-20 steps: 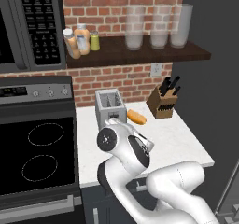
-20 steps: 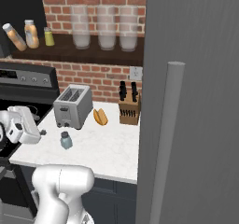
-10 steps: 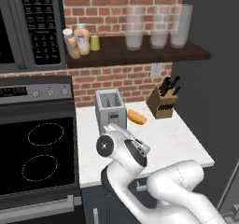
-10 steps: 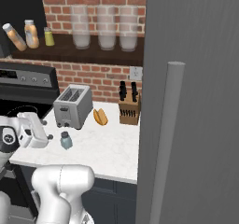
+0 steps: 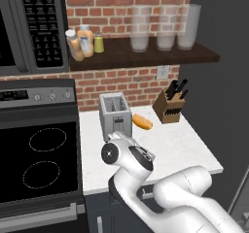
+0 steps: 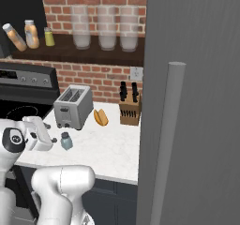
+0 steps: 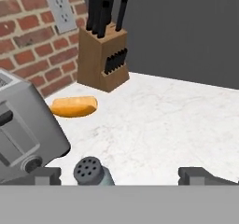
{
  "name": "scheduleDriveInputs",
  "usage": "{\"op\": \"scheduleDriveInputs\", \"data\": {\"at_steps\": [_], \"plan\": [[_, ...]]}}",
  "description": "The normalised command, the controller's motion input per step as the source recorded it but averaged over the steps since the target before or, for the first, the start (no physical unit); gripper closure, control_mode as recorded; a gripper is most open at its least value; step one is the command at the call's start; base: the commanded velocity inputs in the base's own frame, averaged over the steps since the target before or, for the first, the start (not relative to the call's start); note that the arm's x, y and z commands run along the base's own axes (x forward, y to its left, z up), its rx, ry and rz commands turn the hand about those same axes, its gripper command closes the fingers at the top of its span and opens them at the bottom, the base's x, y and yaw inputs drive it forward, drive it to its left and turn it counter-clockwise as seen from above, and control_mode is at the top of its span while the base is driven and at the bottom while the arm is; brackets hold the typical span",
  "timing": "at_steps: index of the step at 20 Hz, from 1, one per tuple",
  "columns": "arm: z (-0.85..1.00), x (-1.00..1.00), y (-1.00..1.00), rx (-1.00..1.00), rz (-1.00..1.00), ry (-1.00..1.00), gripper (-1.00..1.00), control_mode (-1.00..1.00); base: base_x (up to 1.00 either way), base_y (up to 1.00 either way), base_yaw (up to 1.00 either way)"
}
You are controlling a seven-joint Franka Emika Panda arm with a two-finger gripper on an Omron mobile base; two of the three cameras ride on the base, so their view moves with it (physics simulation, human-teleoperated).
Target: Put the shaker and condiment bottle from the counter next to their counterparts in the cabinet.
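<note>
The pale blue-grey shaker [image 6: 66, 140] stands on the white counter [image 6: 108, 149] in front of the toaster. In the hand view its dark perforated cap [image 7: 89, 170] sits low, between my two fingertips and nearer the left one. My gripper [image 7: 122, 175] is open and level with the cap, just short of the shaker [image 6: 55, 139]. The slim orange condiment bottle [image 5: 73, 45] leans tilted on the dark wooden cabinet shelf [image 5: 146, 57], beside the wider orange bottle [image 5: 86, 40] and the yellow-green shaker [image 5: 98, 42].
A silver toaster [image 7: 23, 129] is close on the gripper's left. A bread roll [image 7: 73, 106] and a knife block [image 7: 102, 59] lie beyond it. Tall glass jars [image 5: 160, 28] fill the shelf's right. Stove [image 5: 39, 159] and microwave [image 5: 29, 28] are left; a grey fridge door [image 6: 197, 102] is right.
The hand has slid right toward the shaker, closing most of the gap. The shaker and the shelf items have stayed put.
</note>
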Motion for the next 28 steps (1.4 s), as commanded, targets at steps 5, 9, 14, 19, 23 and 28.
{"op": "scheduleDriveInputs", "data": {"at_steps": [5, 9, 14, 19, 23, 28], "plan": [[-0.08, 0.16, 0.0, -0.01, -0.01, 0.05, -1.0, -1.0, 0.0, 0.0, 0.0], [-0.07, 0.32, 0.0, -0.03, 0.0, 0.05, -1.0, -1.0, 0.0, 0.0, 0.0], [-0.26, 0.27, 0.0, -0.06, 0.0, 0.02, -1.0, -1.0, 0.0, 0.0, 0.0], [-0.3, 0.12, 0.02, -0.07, 0.0, 0.0, -1.0, -1.0, 0.0, 0.0, 0.0], [-0.21, 0.06, 0.08, -0.05, 0.0, 0.01, -1.0, -1.0, 0.0, 0.0, 0.0], [-0.13, 0.15, 0.02, -0.03, 0.0, 0.0, -1.0, -1.0, 0.0, 0.0, 0.0]]}}
